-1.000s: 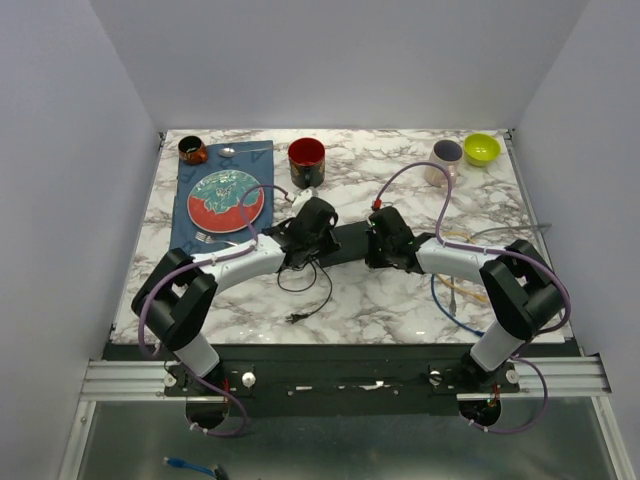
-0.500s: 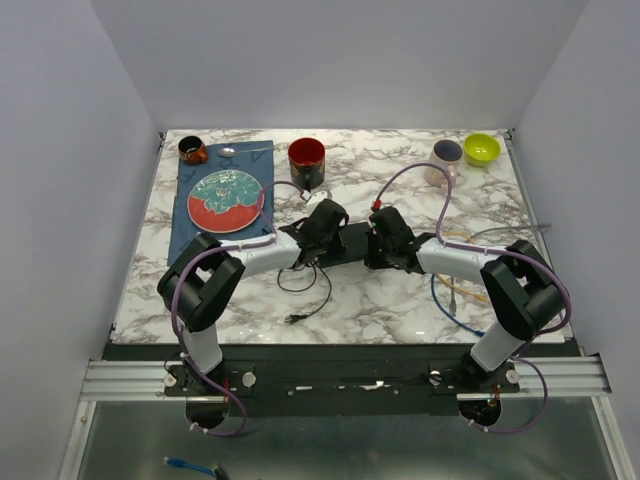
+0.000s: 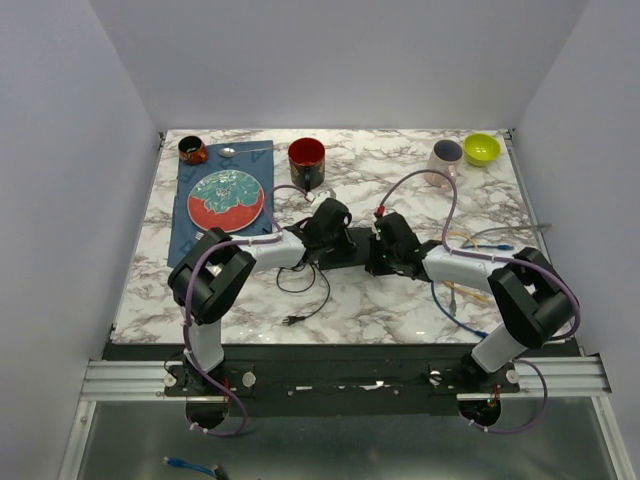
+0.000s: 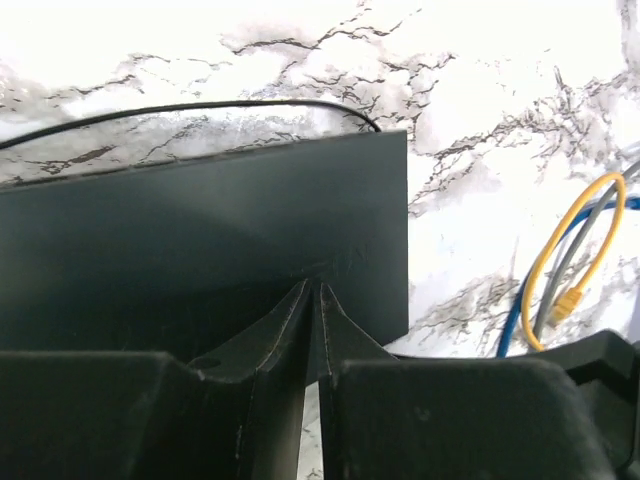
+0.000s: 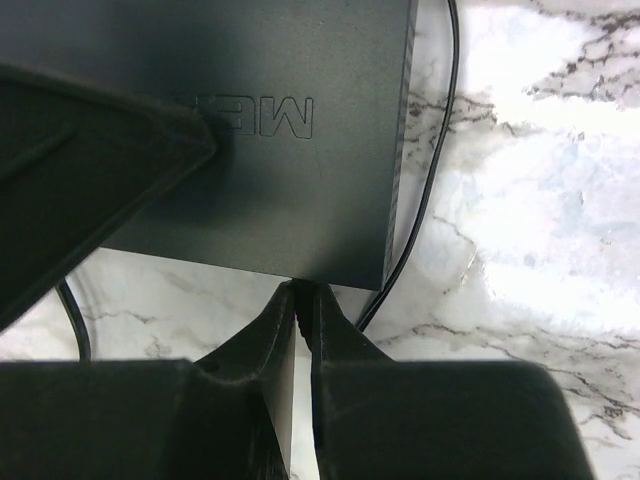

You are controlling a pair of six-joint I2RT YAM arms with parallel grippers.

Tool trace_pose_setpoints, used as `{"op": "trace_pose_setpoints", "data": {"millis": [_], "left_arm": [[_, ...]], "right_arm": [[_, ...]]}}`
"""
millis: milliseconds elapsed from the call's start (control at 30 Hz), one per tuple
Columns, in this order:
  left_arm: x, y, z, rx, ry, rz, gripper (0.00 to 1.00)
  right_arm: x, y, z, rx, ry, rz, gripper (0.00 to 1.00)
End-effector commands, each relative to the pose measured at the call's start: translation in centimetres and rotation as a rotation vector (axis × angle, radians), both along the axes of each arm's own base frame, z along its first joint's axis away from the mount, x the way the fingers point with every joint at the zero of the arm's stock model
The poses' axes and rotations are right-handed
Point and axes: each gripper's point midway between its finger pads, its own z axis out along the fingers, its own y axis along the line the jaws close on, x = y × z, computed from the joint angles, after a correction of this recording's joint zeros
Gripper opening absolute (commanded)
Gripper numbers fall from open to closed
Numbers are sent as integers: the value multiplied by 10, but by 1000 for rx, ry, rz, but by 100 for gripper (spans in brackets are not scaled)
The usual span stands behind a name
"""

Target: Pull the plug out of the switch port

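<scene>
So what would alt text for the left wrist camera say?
A dark flat box lies on a marble table, with the left gripper, fingers together, at its near edge. Yellow, blue and grey cables curl at right.

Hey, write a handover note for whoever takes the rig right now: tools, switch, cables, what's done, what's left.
Left tool: shut, tips over the top of the black switch, nothing visible between them.
Right tool: shut, tips at the switch's edge, black plug held.
Switch flat mid-table between both arms; black cable runs along it; yellow cable's plug lies loose on the marble table.
Done: both arms at the switch. Left: ports hidden; pull the gripped plug out.
</scene>
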Motion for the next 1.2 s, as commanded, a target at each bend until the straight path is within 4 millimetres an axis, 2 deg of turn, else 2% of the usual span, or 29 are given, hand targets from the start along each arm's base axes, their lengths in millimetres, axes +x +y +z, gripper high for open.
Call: {"op": "trace_pose_setpoints", "data": {"millis": [0,300,600,800,933,967,1000,1067,1133,1167], "left_arm": [[-16,20,-44,70,135,37,20],[-14,23,-50,46,167,71,19],[-14,27,-55,34,197,106,19],[-7,30,-52,11,181,125,19],[-3,37,-37,52,114,99,20],[0,38,-24,48,79,88,21],[-2,42,-21,55,64,80,23],[-4,43,-3,61,-2,33,34],[-10,47,2,76,-27,0,43],[-15,45,11,83,-61,-34,45]], "right_arm": [[-48,-17,-25,-56,144,46,1],[-59,-10,-16,-15,160,73,1],[-85,-4,-25,0,218,98,1],[-92,-2,-25,10,223,103,1],[-87,-5,-18,1,194,76,1],[-85,-5,-15,-1,188,68,1],[-83,-6,-13,-5,181,63,1],[-77,-6,-5,-10,155,48,1],[-72,-6,0,-15,141,40,1],[-73,-7,1,-21,144,47,1]]}}
